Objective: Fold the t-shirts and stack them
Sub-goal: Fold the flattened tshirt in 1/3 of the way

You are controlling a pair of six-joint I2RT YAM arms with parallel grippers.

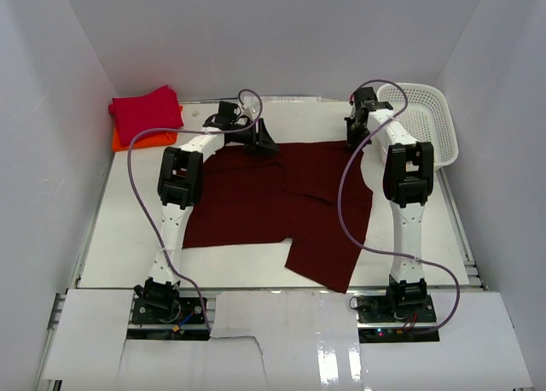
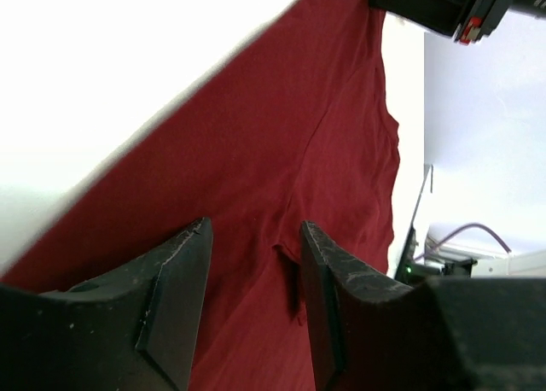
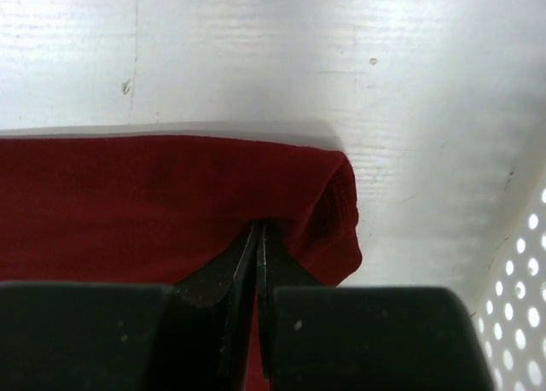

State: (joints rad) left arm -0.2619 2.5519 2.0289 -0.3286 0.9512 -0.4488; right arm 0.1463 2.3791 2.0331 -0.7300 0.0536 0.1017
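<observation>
One maroon shirt (image 1: 256,203), soft matte cloth with faint creases, lies flat on the smooth white table (image 1: 119,246), its near right part hanging in an uneven flap toward the arm bases. At its far edge the left claw (image 2: 252,229) stands spread just above the fabric, its black fingers scuffed. The right claw (image 3: 258,229) is pressed together, pinching the shirt's rolled far corner. Beyond, a folded red shirt (image 1: 145,109) sits on an orange shirt (image 1: 136,141) far left; a white mesh basket (image 1: 426,109) stands far right.
</observation>
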